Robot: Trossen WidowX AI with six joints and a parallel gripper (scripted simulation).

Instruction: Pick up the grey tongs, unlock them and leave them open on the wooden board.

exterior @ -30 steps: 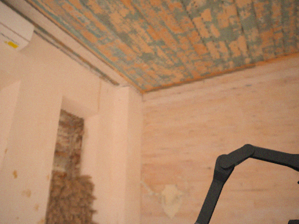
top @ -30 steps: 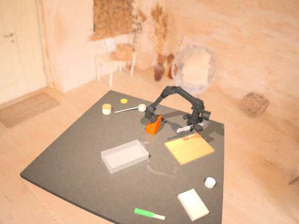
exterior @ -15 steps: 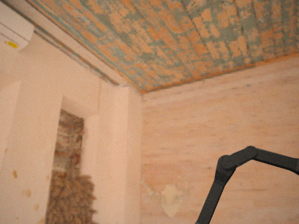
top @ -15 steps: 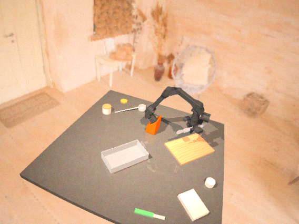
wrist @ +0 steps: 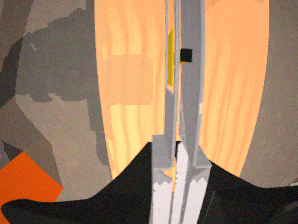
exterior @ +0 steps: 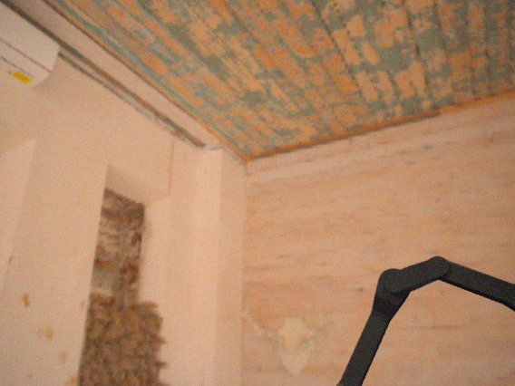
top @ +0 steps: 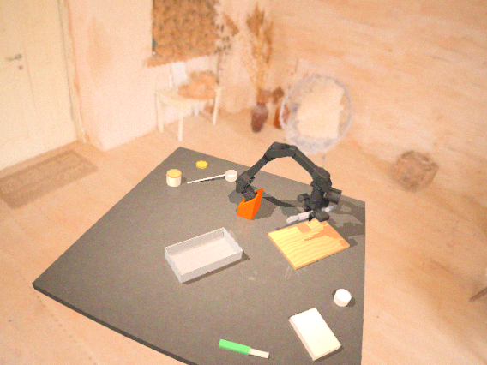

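Observation:
My gripper (top: 315, 214) (wrist: 164, 147) is shut on the grey tongs (top: 297, 218) (wrist: 191, 100). It holds them near the back edge of the wooden board (top: 309, 253) (wrist: 235, 75), in the air; the exact height is hard to tell. In the top view the tongs look close to level, their left end a little lower. In the wrist view their two arms run side by side, close together, with a yellow strip and a small black block between them. Whether the lock is engaged cannot be told. The roasting tin (top: 212, 267) holds nothing. The exterior view shows only upper arm links.
An orange wedge (top: 249, 209) (wrist: 27, 180) stands by the arm's base. A white ladle (top: 231, 176), a jar (top: 174, 178) and a yellow disc (top: 201, 164) are at the back left. A white cup (top: 342, 297), a white block (top: 315, 334) and a green-handled tool (top: 234, 346) are in front.

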